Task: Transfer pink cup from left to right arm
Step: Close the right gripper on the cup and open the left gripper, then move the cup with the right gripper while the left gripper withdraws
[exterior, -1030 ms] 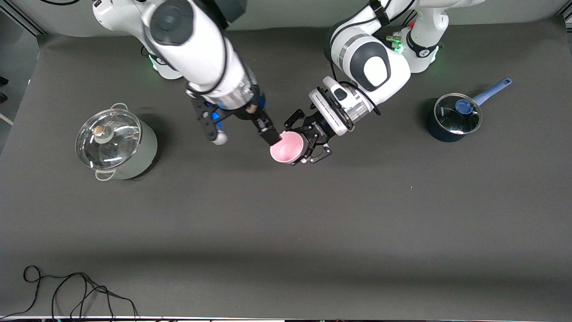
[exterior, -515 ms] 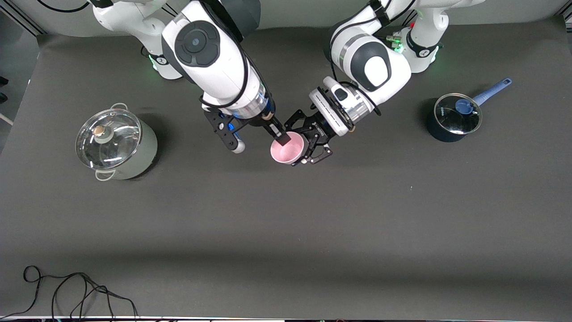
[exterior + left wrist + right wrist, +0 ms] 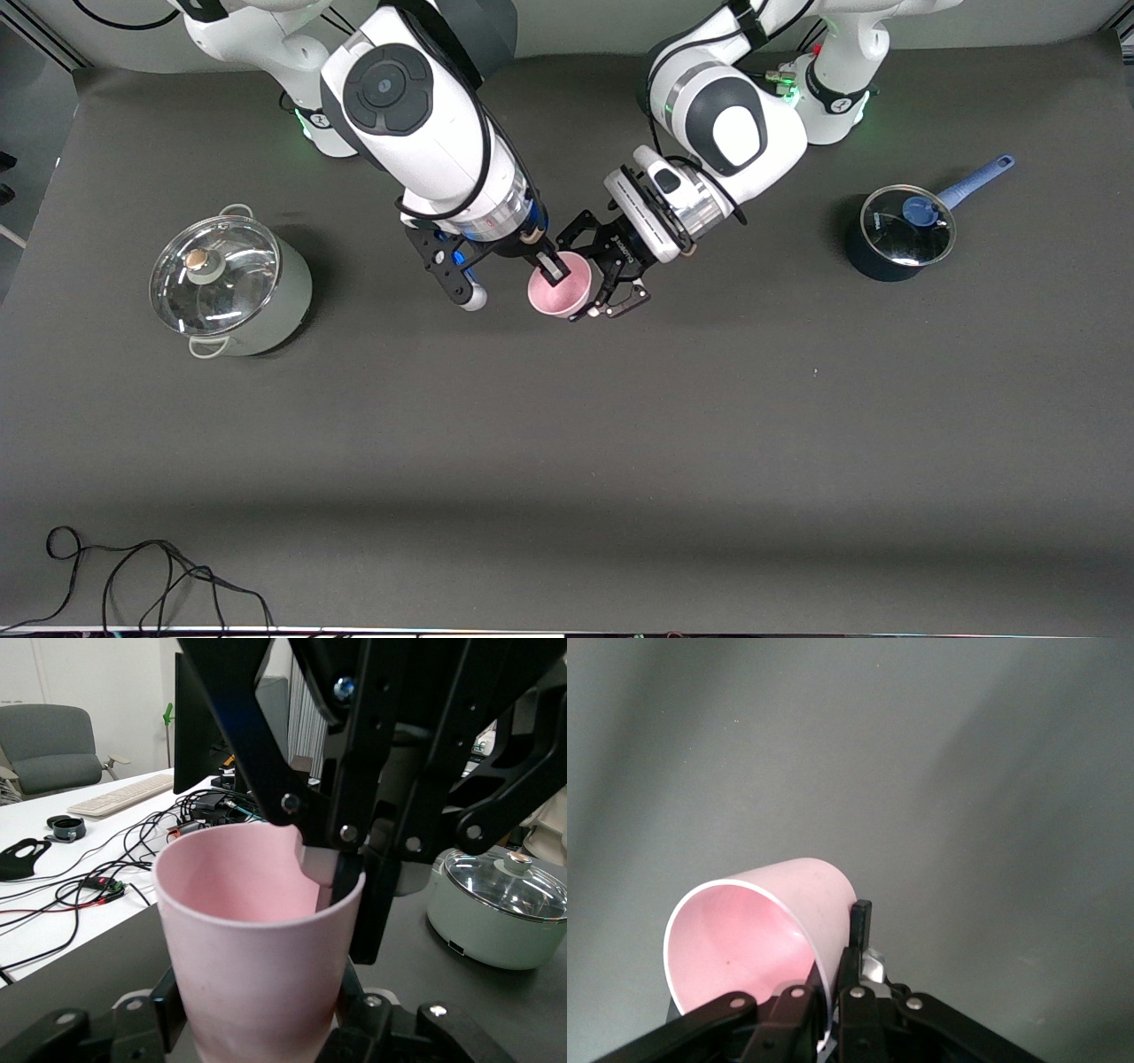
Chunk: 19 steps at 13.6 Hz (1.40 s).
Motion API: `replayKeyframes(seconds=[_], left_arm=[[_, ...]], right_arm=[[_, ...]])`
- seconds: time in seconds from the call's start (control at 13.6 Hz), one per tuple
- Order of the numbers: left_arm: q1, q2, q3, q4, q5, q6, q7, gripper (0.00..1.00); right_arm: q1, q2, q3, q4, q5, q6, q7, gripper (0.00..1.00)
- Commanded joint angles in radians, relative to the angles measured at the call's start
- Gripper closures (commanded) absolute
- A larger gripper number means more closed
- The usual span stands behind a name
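Pink cup (image 3: 560,283) mid-frame above the worktop (image 3: 620,425), left hand (image 3: 611,276) gripping its base, right hand (image 3: 542,263) pinching its rim

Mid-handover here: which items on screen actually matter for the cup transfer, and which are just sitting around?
In the job:
- pink cup, held up over the table
- left gripper, around the cup's body
- right gripper, one finger inside the rim, one outside

Lying about:
- pale green lidded pot, toward the right arm's end
- blue-handled saucepan, toward the left arm's end
- black cable, at the table's near edge
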Motion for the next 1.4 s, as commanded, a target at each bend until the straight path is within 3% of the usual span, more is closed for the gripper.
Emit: replayKeyframes(seconds=[0.0,0.07,0.59,0.81,1.32], left_arm=[[0.001,-0.001,0.014,0.02,-0.021,0.019,-0.006,0.12],[0.002,0.002,0.014,0.024,-0.021,0.019,-0.007,0.0],[0.008,0.041,0.038,0.014,-0.015,0.053,-0.168,0.0],[0.016,0.067,0.049,0.012,-0.013,0.174,-0.188,0.0],[0.134,0.097,0.061,-0.017,-0.01,0.206,-0.204,0.0]], right_arm=[[-0.01,0.002,0.007,0.029,-0.013,-0.039,-0.065,1.0],[-0.013,-0.001,0.006,0.029,-0.013,-0.042,-0.081,1.0],[-0.086,-0.029,-0.01,0.028,-0.011,-0.177,-0.359,1.0],[-0.19,-0.082,-0.01,0.019,-0.014,-0.272,-0.64,1.0],[-0.464,-0.19,-0.032,-0.052,-0.036,-0.457,-1.215,1.0]])
